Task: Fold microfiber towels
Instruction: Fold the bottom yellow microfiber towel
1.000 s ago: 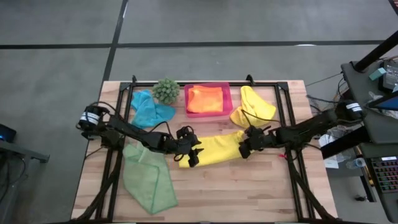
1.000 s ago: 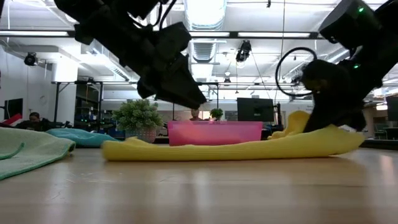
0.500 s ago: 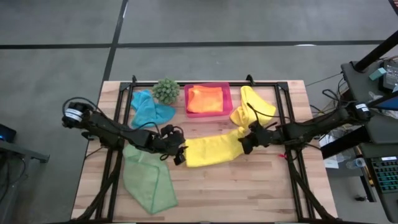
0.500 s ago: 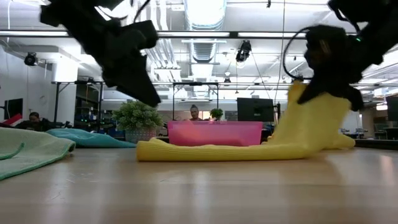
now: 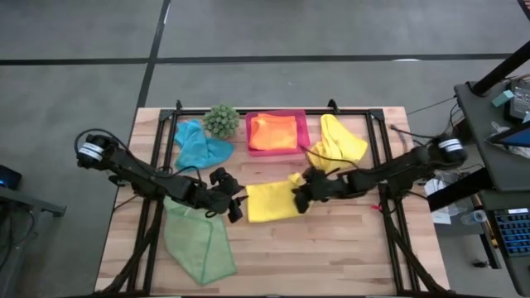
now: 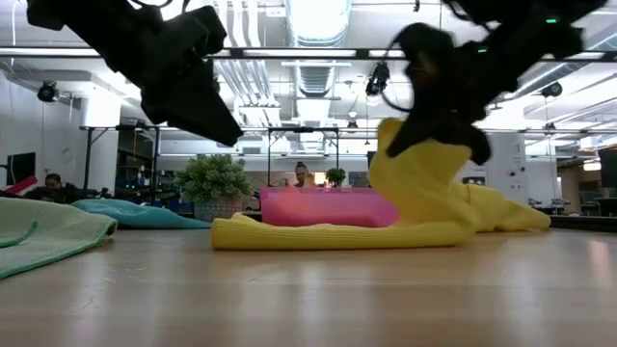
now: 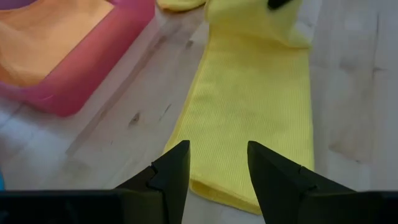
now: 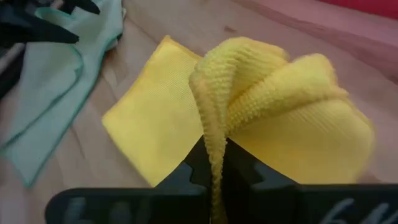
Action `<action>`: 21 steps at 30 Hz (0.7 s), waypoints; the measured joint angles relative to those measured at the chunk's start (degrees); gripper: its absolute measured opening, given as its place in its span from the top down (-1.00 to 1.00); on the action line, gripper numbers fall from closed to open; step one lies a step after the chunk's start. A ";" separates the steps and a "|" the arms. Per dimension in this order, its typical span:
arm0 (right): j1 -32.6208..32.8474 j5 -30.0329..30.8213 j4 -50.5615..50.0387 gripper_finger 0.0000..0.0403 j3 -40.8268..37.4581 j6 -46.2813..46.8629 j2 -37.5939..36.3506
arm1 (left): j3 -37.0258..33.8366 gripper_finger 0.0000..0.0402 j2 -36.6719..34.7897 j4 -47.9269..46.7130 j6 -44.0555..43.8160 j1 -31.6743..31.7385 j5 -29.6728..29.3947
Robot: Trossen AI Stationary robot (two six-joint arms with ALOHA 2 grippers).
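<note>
Since a second ago my right gripper [image 5: 300,195] has carried its end of the yellow towel [image 5: 267,201] leftward over itself; from above, bare table [image 5: 331,248] lies in front. Low view: that pinched end hangs lifted, the rest flat. Left wrist: my left gripper [image 7: 217,163] stands spread above the near edge. Right wrist: fingers clamp bunched cloth.

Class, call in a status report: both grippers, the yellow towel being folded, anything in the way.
Right gripper shut on yellow towel, end lifted. Left gripper open, empty, at towel's other end. Nothing in the way.
</note>
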 joint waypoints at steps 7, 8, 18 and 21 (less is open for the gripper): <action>-1.25 0.01 -2.26 0.95 11.11 -5.68 12.59 | -0.05 0.27 -0.23 0.60 -0.04 -0.24 -0.02; -1.31 -0.03 -2.36 0.95 12.66 -6.39 14.09 | 0.01 0.27 -0.21 0.70 -0.03 -0.31 -0.02; -1.28 -0.67 -8.83 0.68 27.79 -15.46 25.39 | 0.07 0.27 -0.16 3.22 0.02 -0.33 -0.01; -1.28 -1.39 -9.56 0.50 30.71 -18.55 26.92 | -0.06 0.27 -0.04 3.68 0.00 -0.33 0.00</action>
